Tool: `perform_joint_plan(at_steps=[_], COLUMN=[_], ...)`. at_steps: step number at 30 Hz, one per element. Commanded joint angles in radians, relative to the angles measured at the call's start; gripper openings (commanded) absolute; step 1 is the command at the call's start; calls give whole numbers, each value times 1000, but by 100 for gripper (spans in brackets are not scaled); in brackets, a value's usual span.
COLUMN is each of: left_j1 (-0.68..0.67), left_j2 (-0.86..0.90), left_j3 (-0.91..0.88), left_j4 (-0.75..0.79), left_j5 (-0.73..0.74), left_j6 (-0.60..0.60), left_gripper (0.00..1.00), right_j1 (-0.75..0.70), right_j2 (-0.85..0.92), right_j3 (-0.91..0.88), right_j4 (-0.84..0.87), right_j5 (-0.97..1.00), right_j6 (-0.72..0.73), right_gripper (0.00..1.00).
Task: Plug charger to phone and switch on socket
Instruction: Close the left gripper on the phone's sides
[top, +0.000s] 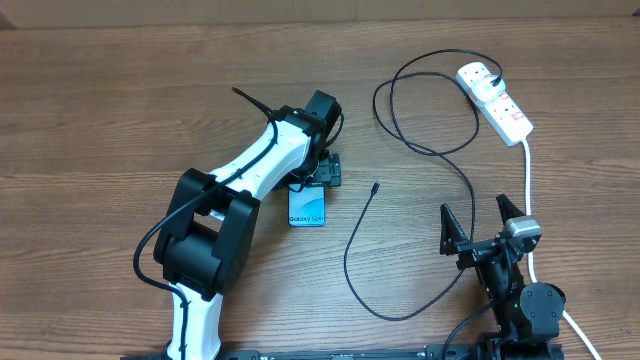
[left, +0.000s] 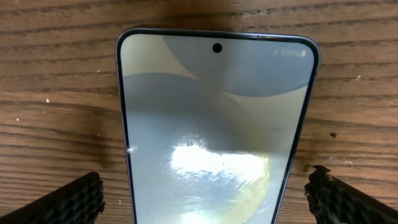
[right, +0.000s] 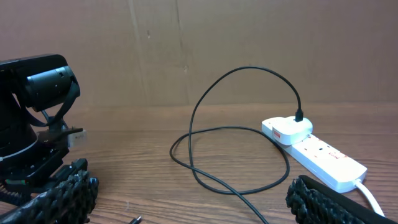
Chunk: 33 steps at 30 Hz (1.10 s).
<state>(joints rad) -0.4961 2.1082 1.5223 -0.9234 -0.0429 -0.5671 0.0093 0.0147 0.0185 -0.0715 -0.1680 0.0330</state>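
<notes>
The phone (top: 308, 209) lies flat on the table, its "Galaxy S24" end towards the front. In the left wrist view its screen (left: 211, 118) fills the middle of the frame. My left gripper (top: 322, 172) is open just over the phone's far end, one finger on each side (left: 208, 208), not touching it. The charger's black cable (top: 440, 150) loops from a white adapter in the socket (top: 497, 100) to its loose tip (top: 375, 186), which lies on the table right of the phone. My right gripper (top: 487, 228) is open and empty near the front right; the tip (right: 134, 219) lies well to the left of its fingers (right: 193, 205).
The socket's thick white lead (top: 530, 190) runs down the right side past my right arm. In the right wrist view the socket (right: 323, 155) stands at the right, the left arm (right: 34, 118) at the left, and a brown wall behind.
</notes>
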Motion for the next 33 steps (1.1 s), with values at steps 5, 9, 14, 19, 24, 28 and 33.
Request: perform_joint_plan(at_steps=[5, 9, 14, 19, 24, 28, 33], left_j1=[-4, -4, -4, -4, -3, -3, -3], left_j2=[17, 35, 79, 103, 105, 105, 105], left_j3=[-15, -15, -15, -15, -15, -15, -15], left_j4=[1, 1, 0, 1, -1, -8, -10], left_j5=[-20, -19, -14, -9, -9, -9, -10], left_j6=[17, 17, 17, 17, 17, 17, 17], left_gripper=[100, 100, 100, 100, 100, 100, 100], right_j1=[5, 5, 5, 5, 5, 5, 5], right_j2=[-11, -11, -11, -11, -11, -11, -11], right_j3=[-11, -11, -11, -11, -11, -11, -11], right_j4=[4, 4, 4, 3, 4, 4, 4], right_j5=[2, 2, 2, 2, 2, 2, 2], right_j6=[-1, -1, -1, -1, -1, -1, -1], right_gripper=[100, 100, 100, 100, 100, 100, 100])
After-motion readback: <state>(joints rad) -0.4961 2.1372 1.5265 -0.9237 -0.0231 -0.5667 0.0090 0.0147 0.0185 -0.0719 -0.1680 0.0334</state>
